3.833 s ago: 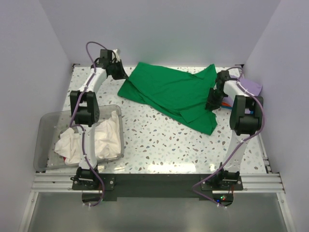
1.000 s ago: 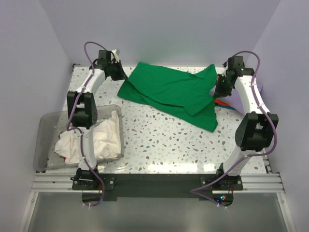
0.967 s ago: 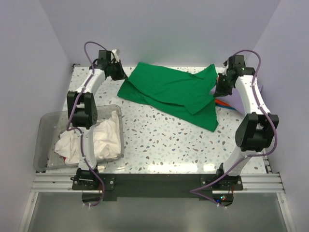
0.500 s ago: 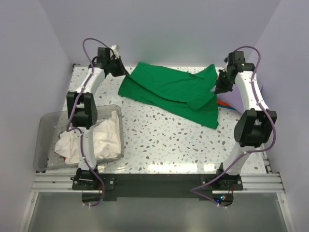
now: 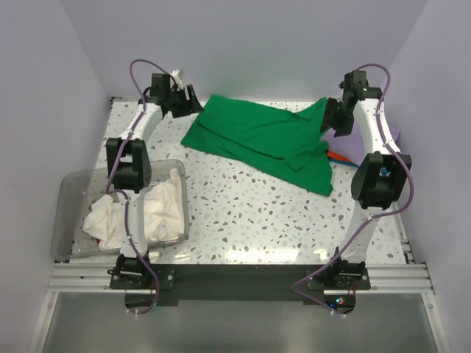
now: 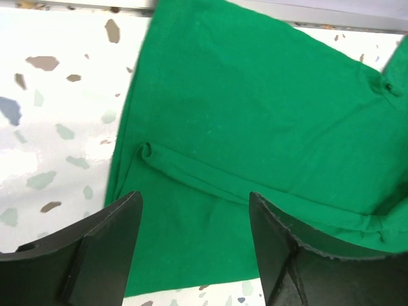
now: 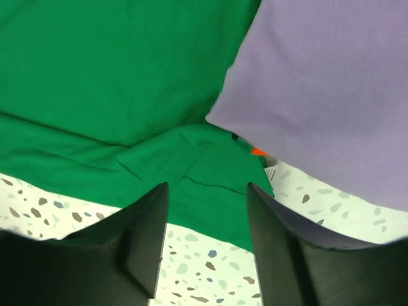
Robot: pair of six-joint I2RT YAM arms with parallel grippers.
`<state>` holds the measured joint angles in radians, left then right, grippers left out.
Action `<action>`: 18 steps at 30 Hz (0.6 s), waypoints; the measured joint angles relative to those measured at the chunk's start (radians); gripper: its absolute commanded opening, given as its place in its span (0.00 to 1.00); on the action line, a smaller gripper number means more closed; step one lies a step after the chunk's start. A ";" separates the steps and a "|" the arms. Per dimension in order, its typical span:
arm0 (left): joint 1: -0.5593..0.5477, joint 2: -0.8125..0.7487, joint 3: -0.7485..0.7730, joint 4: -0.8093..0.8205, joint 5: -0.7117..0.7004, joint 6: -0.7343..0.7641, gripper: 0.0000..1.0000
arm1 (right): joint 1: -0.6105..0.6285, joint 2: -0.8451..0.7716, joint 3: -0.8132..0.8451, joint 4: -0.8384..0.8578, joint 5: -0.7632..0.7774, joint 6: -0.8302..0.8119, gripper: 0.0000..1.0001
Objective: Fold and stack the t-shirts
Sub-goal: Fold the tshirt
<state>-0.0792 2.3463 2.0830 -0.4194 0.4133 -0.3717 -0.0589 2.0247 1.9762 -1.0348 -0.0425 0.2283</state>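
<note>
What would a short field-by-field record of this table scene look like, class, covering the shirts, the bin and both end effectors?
green t-shirt: spread, partly folded, far middle of the table
lavender t-shirt: far right, meeting the green one's edge
white t-shirts: crumpled inside the clear bin, near left
left end effector: open, over the green shirt's left edge, holding nothing
right end effector: open, over where green and lavender meet, holding nothing

lab booth: blank walls (image 5: 243, 44) enclose speckled table (image 5: 250, 213).
</note>
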 measured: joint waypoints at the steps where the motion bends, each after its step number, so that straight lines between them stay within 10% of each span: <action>1: 0.000 0.001 -0.001 -0.010 -0.010 -0.001 0.75 | 0.000 0.006 0.015 0.002 0.000 0.003 0.62; 18: 0.000 -0.103 -0.287 -0.148 -0.278 0.055 0.73 | 0.000 -0.333 -0.684 0.134 -0.062 0.033 0.64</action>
<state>-0.0788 2.2436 1.7958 -0.5674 0.1349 -0.3172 -0.0589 1.6913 1.2926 -0.9005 -0.1043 0.2615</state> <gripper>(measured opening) 0.731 0.641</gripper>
